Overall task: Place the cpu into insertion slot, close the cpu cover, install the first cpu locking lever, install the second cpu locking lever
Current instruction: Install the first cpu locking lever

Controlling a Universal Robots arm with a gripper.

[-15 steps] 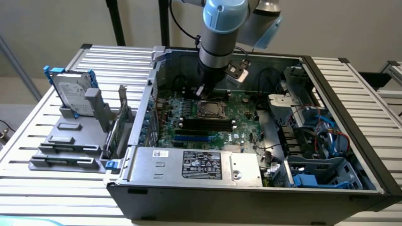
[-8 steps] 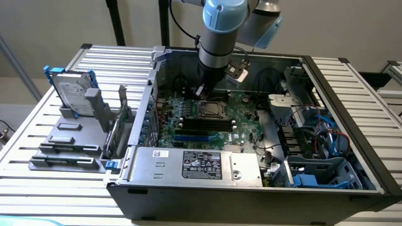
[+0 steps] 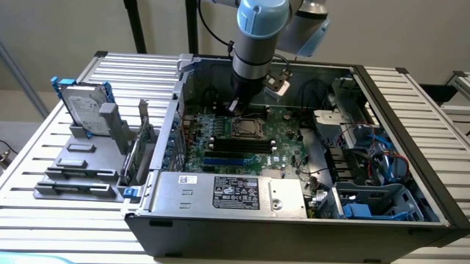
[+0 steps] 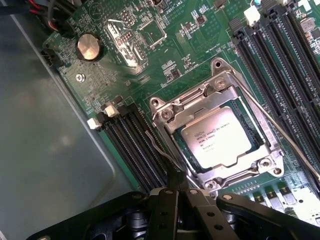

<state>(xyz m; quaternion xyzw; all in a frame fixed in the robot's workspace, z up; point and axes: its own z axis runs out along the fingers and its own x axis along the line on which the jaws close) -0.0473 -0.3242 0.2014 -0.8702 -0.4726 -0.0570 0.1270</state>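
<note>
Fingers (image 4: 176, 192) pinched shut, tips on a thin wire locking lever (image 4: 161, 150) beside the insertion slot (image 4: 170, 131). The cpu (image 4: 216, 136) sits in the slot, cpu cover (image 4: 227, 91) down around it. Black memory slots (image 4: 135, 145) flank it on the green motherboard (image 4: 165, 60), inside the open computer case (image 3: 411, 143).

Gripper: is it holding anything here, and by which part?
The gripper is shut on the end of a thin wire locking lever beside the cpu cover; the cpu sits seated.
</note>
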